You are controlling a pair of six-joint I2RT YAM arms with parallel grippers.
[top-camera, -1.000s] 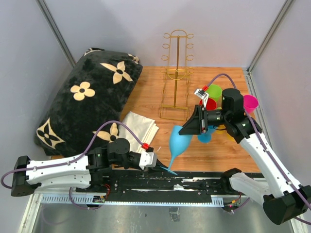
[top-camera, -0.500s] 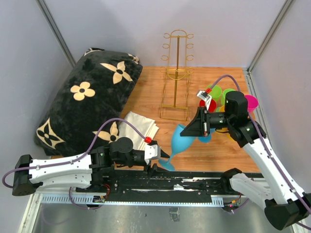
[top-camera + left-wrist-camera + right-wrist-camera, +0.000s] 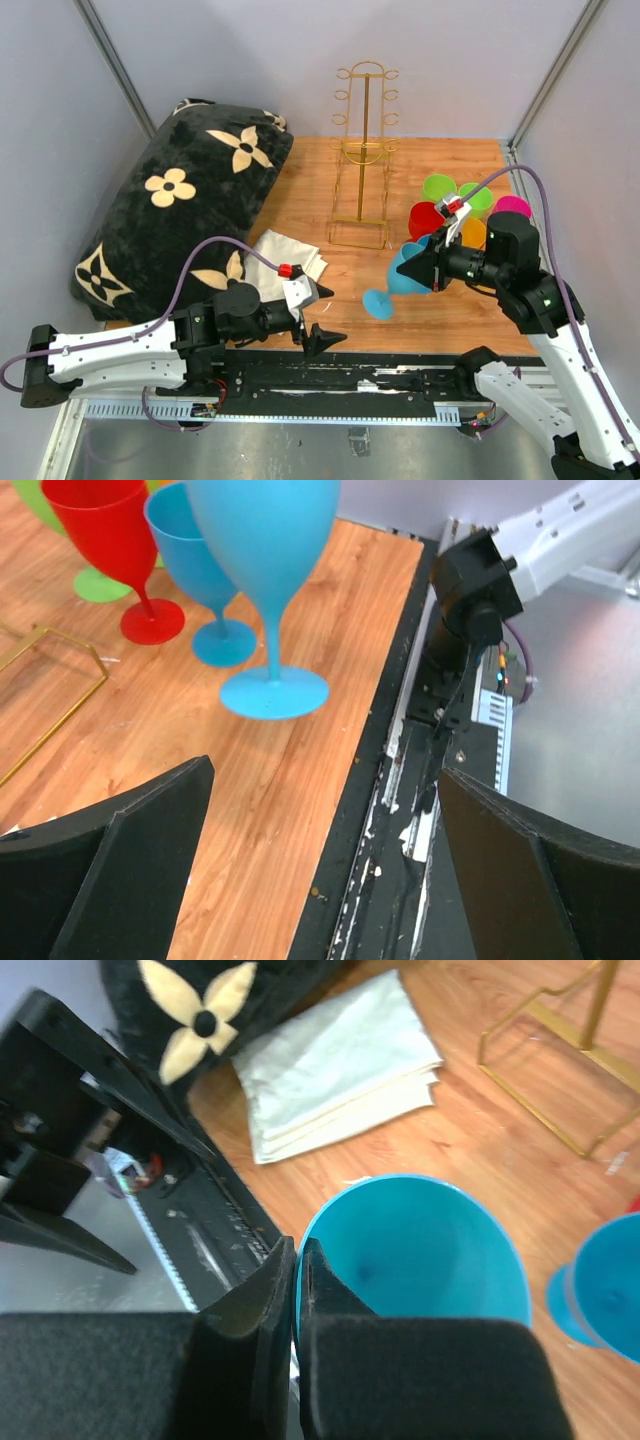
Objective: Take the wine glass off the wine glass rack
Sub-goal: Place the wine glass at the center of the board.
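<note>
The blue wine glass (image 3: 378, 303) is off the wine glass rack (image 3: 364, 150) and is seen tilted over the near right part of the wooden desk (image 3: 300, 200), well apart from the rack, its foot well above the desk. The foot does not touch the wood. The glass is gripped at its rim by the right claw (image 3: 408, 268): in the right wrist view the two fingers are pressed together on the wall of the bowl, one inside and one outside.

The left claw (image 3: 328, 316) is held wide open near the foot of the glass, with nothing between its fingers. The gold rack stands upright at the back of the desk, and no glass is hung on it.

Just beyond the held glass a second blue glass (image 3: 195, 555), a red glass (image 3: 425, 218), a green glass (image 3: 438, 188), an orange glass (image 3: 472, 232) and a pink glass (image 3: 512, 206) are grouped. A folded white cloth (image 3: 285, 262) lies beside a black flowered pillow (image 3: 180, 200) on the left.
</note>
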